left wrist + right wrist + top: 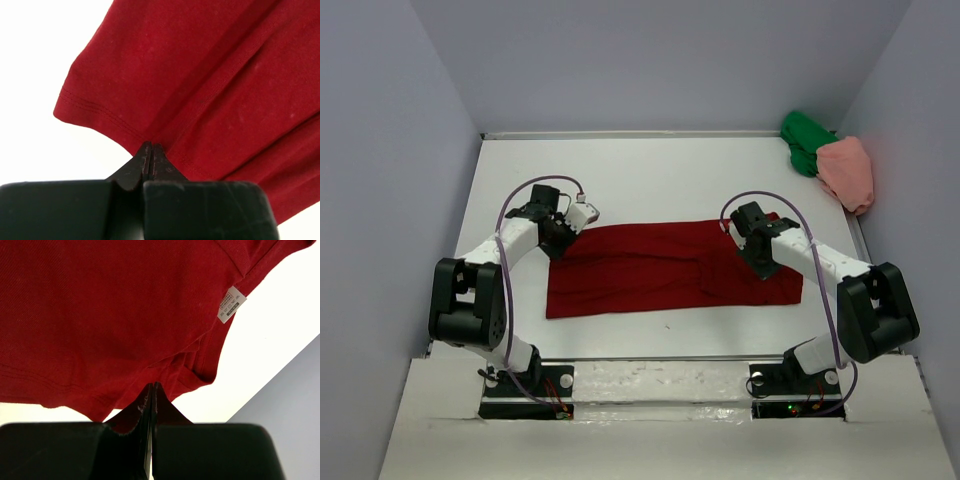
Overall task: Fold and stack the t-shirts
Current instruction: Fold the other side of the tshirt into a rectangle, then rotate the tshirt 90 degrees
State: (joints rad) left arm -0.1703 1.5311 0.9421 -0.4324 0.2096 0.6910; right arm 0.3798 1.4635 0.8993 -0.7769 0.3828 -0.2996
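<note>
Both arms reach forward from their bases and bend at the elbow, wrists tipped down toward the dark red t-shirt (660, 268), one near its far left corner, the other over its right end. The left gripper (151, 149) has its fingers pressed flat together with the stitched hem of the far left corner nipped at their tips; the right gripper (152, 389) is closed the same way at the shirt's right end, where the cloth puckers in small folds toward the pinch. The shirt lies as a long, flat band across the middle of the white table (650, 170) – soft matte knit with double-stitched hems, a seam running away from the left grip, and a small white care label (231, 304) at the edge beyond the right one. Bare tabletop runs all round it, widest on the far side. Behind and to the right of the red shirt, well apart from it in the table's far corner, the bright green t-shirt (805, 140) and the salmon pink t-shirt (847, 172) sit bunched and touching (pink nearer, green behind) – right against the grey wall (650, 60) that hems the table in.
</note>
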